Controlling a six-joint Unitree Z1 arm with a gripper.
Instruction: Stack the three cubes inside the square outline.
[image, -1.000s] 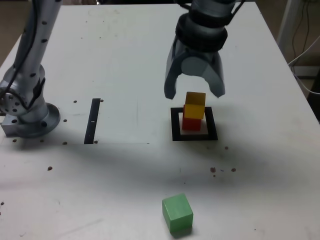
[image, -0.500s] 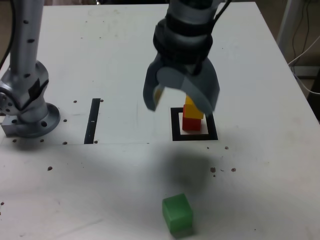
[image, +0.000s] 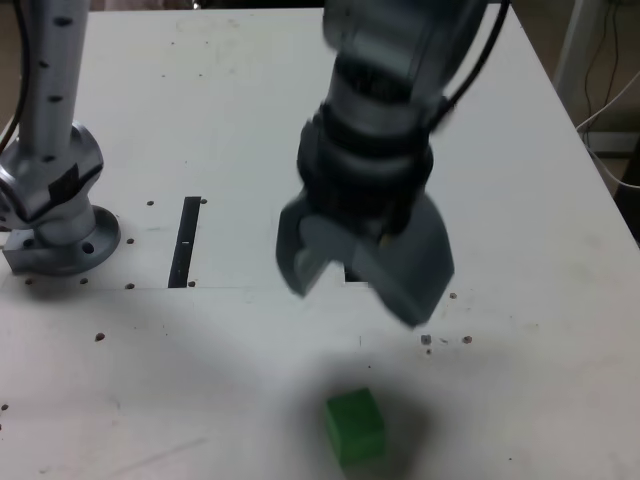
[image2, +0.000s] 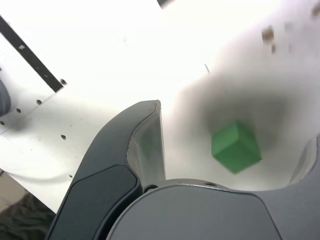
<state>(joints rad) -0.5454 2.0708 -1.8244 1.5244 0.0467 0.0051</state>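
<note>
The green cube (image: 355, 426) sits alone on the white table near its front edge; in the wrist view the green cube (image2: 235, 146) lies between my spread fingers. My gripper (image: 358, 290) hangs open above the table, a little behind the green cube, with nothing in it. It hides the red cube, the yellow cube and nearly all of the square outline; only a black sliver of the outline (image: 354, 274) peeks out between the fingers.
The arm's grey base (image: 55, 215) stands at the exterior view's left. A thin black strip (image: 185, 241) lies flat beside it. Small dark specks (image: 445, 340) dot the table near the outline.
My gripper has swung from over the stacked red and yellow cubes toward the table's front, now covering the stack and hovering close to the green cube. It stayed open.
</note>
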